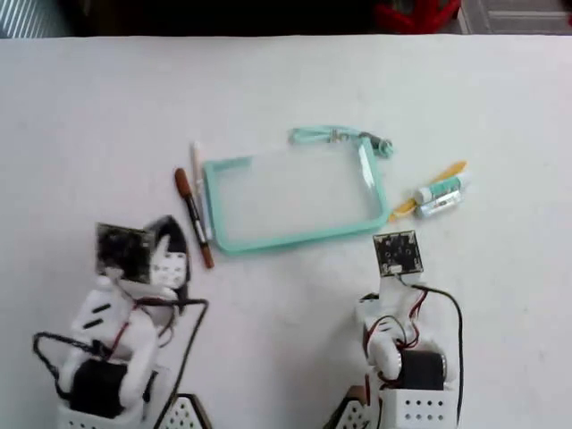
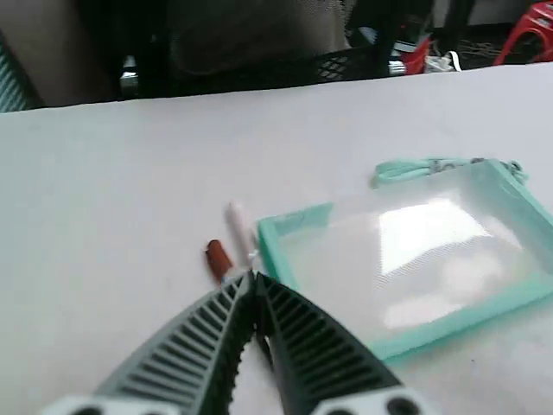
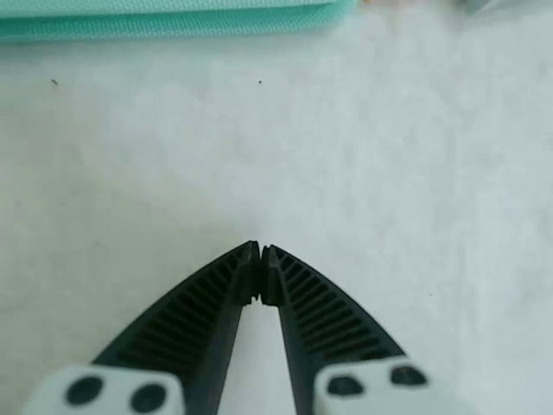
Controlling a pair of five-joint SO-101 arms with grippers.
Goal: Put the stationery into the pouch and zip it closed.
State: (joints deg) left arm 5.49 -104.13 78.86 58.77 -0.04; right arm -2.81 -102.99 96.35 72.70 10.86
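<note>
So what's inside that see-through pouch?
Nothing that I can see: through the pouch only table shows. The brown pen and white pen lie outside, beside it. Glare hides one patch.

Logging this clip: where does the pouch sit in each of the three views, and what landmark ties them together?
High view: the pouch lies flat mid-table, beside the brown pen.
Left wrist view: it lies just beyond the left gripper, past the same pen.
Right wrist view: its near edge lies ahead of the right gripper.
Shared landmark: the pouch's teal border.
</note>
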